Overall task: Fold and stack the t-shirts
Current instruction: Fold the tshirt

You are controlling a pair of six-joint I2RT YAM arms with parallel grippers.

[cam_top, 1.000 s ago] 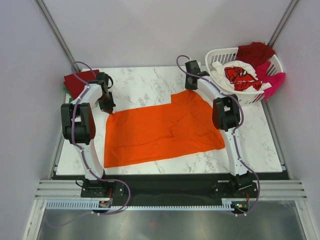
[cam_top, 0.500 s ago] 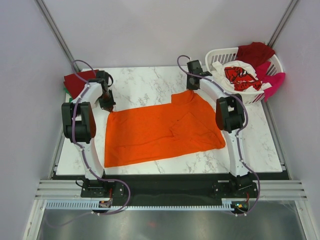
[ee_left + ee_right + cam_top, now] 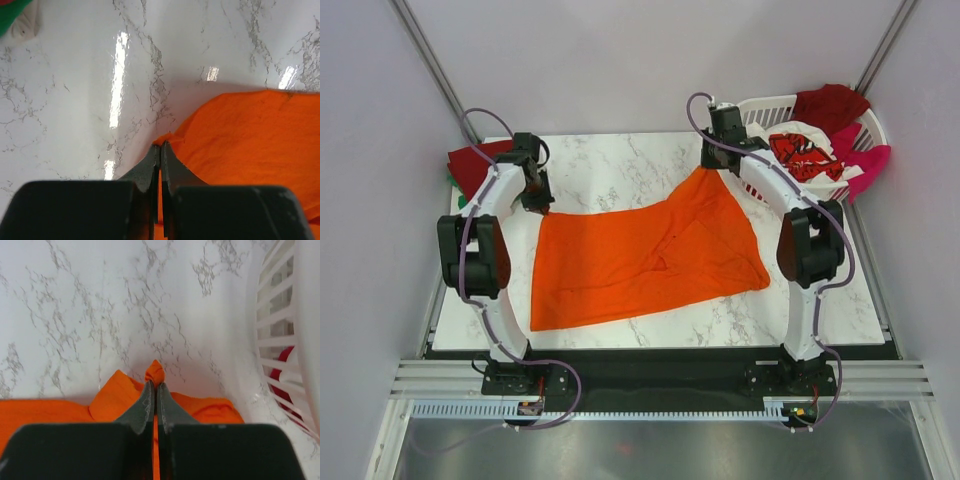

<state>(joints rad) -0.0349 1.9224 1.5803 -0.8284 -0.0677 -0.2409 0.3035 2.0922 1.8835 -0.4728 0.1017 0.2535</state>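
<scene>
My left claw [image 3: 160,147] pinches orange t-shirt [image 3: 640,262] corner | right claw [image 3: 154,385] clamps another corner | best I lift both evenly, cloth taut

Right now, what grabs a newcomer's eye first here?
The bright orange t-shirt, spread across the middle of the marble table, dominates the scene. The left claw and right claw are each shut on its far edge, and the cloth rises to a peak at the right one. Next comes the white laundry basket at the far right corner, heaped with shirts in dark red, magenta and white with red print.
</scene>
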